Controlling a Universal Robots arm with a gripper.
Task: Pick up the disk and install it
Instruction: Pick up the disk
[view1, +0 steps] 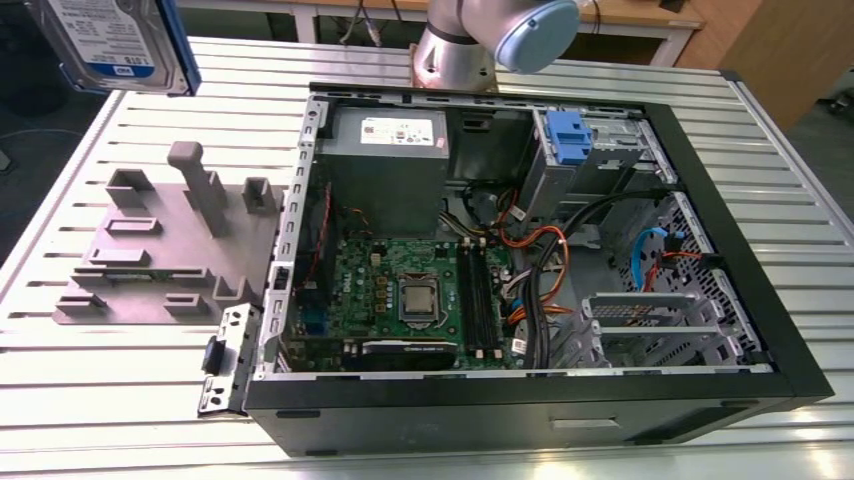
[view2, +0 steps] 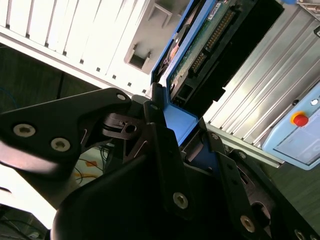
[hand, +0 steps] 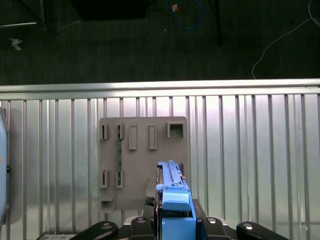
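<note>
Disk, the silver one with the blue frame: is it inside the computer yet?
No, the disk is held up by the fingers at the exterior view's far left, outside the open computer case.

My exterior view looks steeply down over the computer case, my first wrist view straight down from high, the second close and oblique, all sharing the disk and grey fixture plate.

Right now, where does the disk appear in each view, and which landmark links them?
Exterior view: the disk at the exterior view's upper left, label showing.
First wrist view: disk edge-on before the grey fixture plate.
Second wrist view: disk circuit side showing, clamped by the hand.
Shared landmark: the grey fixture plate.
</note>
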